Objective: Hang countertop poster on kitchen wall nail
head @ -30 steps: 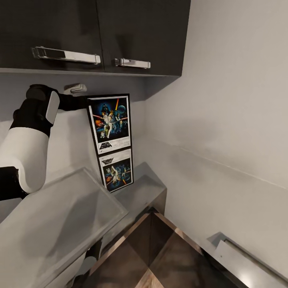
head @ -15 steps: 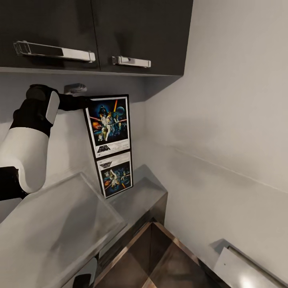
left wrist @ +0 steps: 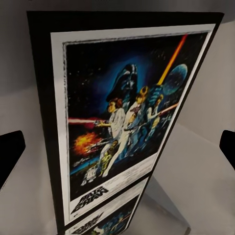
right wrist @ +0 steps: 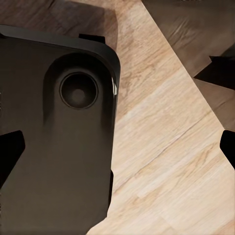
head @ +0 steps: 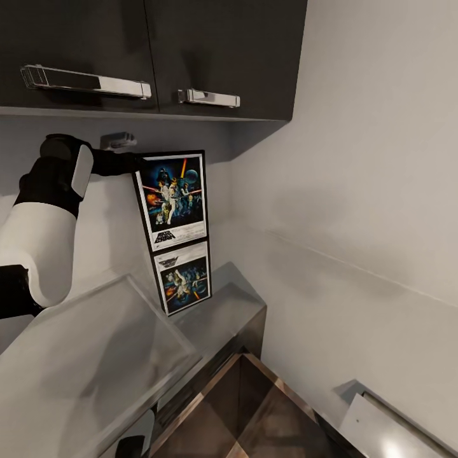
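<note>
The poster point(head: 173, 200) stood up tall in the middle left of the head view, a little tilted. It sat under the dark wall cupboards point(head: 152, 57) with their shiny handles point(head: 86, 81). Its picture showed again, upside down, in the shiny grey bench point(head: 95, 356) below it. I could not tell if its bottom edge touched the bench.

The left arm point(head: 44, 216) reached up from the left side of the frame to the poster's top left corner. The left tool point(head: 130, 162) was at that corner, but it did not hold the poster.

In the left wrist view the poster point(left wrist: 122, 127) was very close, with the two dark fingertips point(left wrist: 10, 152) far apart at the edges.

In the right wrist view the right tool's fingertips point(right wrist: 10, 152) were wide apart too, above a wood floor point(right wrist: 171, 147) and a black robot part point(right wrist: 58, 127).
</note>
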Controlling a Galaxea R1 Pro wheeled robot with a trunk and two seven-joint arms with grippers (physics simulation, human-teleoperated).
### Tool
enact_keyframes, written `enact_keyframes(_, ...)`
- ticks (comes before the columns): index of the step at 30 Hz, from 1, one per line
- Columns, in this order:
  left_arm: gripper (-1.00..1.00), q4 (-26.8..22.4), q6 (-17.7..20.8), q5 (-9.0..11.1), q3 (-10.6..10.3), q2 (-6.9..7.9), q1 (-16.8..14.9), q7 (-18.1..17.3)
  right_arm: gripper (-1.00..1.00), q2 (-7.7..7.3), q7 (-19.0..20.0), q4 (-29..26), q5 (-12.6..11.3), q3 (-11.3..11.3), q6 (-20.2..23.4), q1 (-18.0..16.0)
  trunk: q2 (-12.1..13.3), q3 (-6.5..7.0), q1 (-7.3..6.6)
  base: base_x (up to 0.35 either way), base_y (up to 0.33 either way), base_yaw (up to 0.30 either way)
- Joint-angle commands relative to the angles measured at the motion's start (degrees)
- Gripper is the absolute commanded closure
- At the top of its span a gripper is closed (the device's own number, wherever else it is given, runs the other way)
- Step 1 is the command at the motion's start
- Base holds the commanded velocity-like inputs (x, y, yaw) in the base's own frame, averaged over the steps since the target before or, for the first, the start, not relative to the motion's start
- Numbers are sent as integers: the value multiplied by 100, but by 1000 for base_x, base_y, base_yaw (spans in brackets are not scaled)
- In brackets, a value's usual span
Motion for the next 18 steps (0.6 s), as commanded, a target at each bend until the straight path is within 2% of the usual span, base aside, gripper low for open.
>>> enact_keyframes(1, -100, -4, 30, 6, 13, 3, -4, -13, -100, 1, -33, 26, 60, 0, -31, -11, -3, -6, 0, 0, 0, 0)
enact_keyframes(18, -100, -12, 8, -3, 13, 34, -4, -1, -100, 3, -25, 25, 60, 2, -29, -11, -3, -6, 0, 0, 0, 0)
